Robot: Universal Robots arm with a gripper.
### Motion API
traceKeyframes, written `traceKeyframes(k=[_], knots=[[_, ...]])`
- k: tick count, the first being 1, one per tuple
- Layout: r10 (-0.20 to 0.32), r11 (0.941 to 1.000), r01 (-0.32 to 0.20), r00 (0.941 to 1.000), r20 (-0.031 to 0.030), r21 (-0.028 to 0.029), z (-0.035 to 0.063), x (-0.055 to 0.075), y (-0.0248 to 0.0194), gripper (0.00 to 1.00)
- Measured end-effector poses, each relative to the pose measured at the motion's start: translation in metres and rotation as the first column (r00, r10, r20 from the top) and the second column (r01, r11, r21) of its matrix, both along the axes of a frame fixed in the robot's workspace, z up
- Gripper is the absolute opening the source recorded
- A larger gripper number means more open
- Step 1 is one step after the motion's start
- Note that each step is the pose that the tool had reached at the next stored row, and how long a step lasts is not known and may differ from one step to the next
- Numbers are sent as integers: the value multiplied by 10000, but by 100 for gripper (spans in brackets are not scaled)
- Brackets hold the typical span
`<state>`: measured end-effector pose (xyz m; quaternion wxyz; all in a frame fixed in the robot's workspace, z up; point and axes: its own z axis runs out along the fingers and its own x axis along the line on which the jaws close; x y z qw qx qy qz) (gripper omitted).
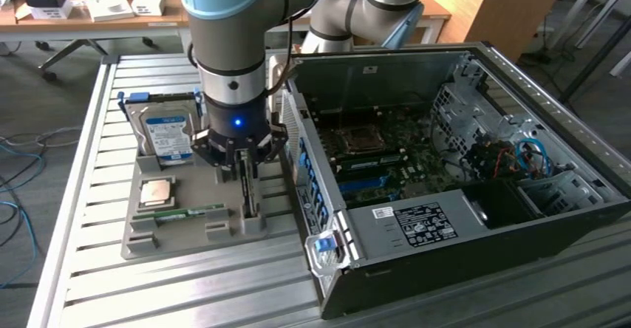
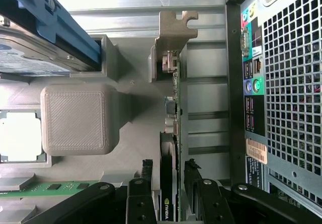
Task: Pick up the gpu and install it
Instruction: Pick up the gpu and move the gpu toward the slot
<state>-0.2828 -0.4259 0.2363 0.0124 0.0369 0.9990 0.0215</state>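
Gripper sits closest to the wrist cam. Its two black fingers are apart, one each side of the gpu, w/ a thin gap showing on both sides, so you're straddling the card, not clamped on it. The gpu stands on edge in a slot at the exterior view's right side of the grey tray, just beside the PC case. The case's side is off, w/ the mobo exposed. Over on the exterior view's left of the tray you've got the hard drive upright at the far end, the CPU mid-tray, and the green memory stick nearer. Tray and case both sit on the slatted metal table.
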Motion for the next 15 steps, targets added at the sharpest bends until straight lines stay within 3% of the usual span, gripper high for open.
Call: traceKeyframes(k=[5, 7, 15], knots=[[0, 10000, 0, 10000, 1, 1, -21, 1, -1, 39], [1, 10000, -1, 10000, 0, 1, -21, 1, -1, 31], [1, 10000, -1, 10000, 0, 0, -32, 1, -3, 31]])
